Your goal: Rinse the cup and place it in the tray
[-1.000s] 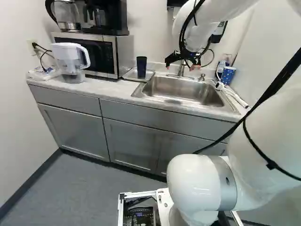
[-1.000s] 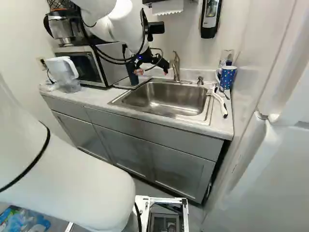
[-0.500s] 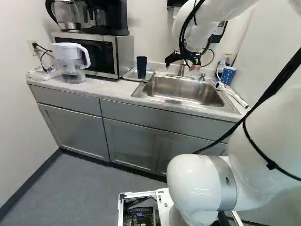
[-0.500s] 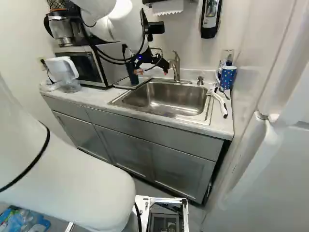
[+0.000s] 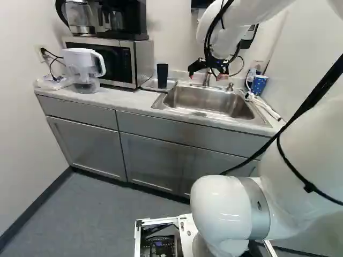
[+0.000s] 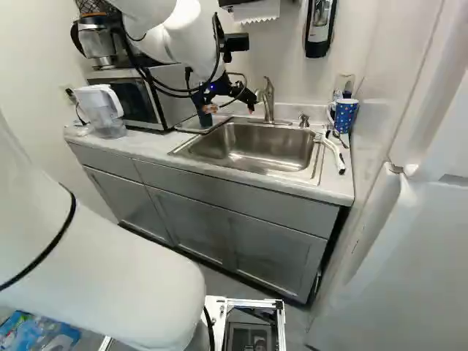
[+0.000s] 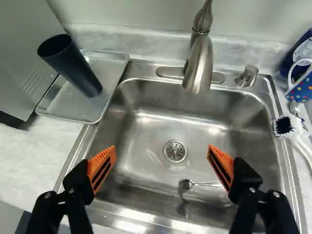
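The cup (image 7: 73, 68) is tall, dark & plain. It's standing up in the tray (image 7: 70, 105), nearer the tray's edge by the sink (image 7: 146, 131). Can't see the cup's bottom inside; too dark. It hides a bit of the tray's edge by the microwave (image 5: 142, 59), & in the R base view the gripper (image 6: 231, 107) hides its top. The gripper's let go, fingers wide apart, over the sink. A spoon (image 7: 186, 184) lies in there nr the drain (image 7: 175, 151). The dotty mug (image 7: 301, 87), cut off in the wrist view, is by the sink's back R corner.
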Robot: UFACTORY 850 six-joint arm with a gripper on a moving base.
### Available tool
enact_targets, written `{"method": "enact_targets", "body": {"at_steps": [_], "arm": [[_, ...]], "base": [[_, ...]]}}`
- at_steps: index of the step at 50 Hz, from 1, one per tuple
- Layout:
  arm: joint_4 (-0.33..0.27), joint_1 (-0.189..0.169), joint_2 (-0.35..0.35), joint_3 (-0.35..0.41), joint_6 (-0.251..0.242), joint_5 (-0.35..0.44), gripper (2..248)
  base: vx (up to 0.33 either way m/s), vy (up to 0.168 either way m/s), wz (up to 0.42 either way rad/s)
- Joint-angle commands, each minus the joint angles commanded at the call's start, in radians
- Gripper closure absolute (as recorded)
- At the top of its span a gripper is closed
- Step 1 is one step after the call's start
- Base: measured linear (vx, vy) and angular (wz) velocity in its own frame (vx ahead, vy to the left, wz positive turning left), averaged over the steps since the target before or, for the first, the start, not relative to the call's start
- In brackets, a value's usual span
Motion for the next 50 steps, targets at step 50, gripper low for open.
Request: {"method": "enact_targets", "body": {"at_steps": [50], "arm": [[0.0, 0.0, 0.0, 0.0, 0.0, 0.0, 3]], "base": [[-0.124, 0.011, -0.003]]}}
